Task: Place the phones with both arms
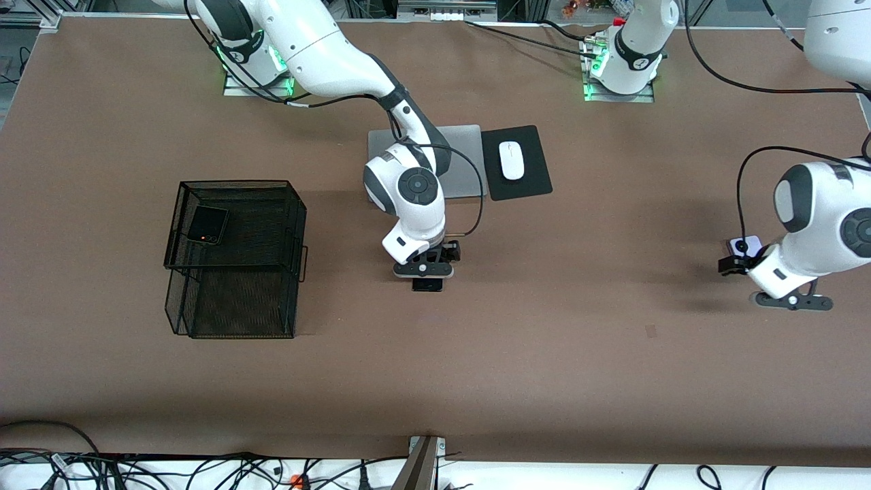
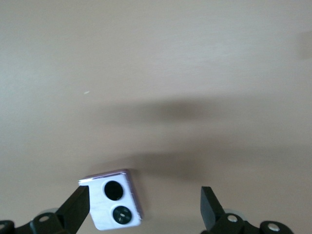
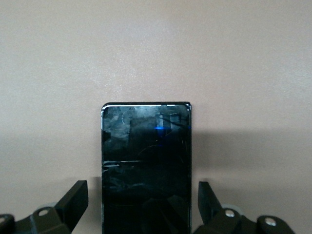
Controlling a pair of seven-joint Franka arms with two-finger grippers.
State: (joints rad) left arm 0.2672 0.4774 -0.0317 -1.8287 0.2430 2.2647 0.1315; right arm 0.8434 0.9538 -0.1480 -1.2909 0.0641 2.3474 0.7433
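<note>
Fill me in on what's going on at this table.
Two arms are sorting phones. The right gripper hovers with jaws open astride the slim black bar phone at mid-table. The left gripper is over the lavender-white phone at the left arm's end, jaws open, not gripping. The square black folded phone already lies on the mesh rack's upper tier.

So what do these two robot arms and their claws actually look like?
Both arms are glossy white rounded tubes with dark grey joint bands, green lights at their bases and black cables trailing along them. The right gripper and left gripper are black, each with two flat wedge-shaped fingers.
</note>
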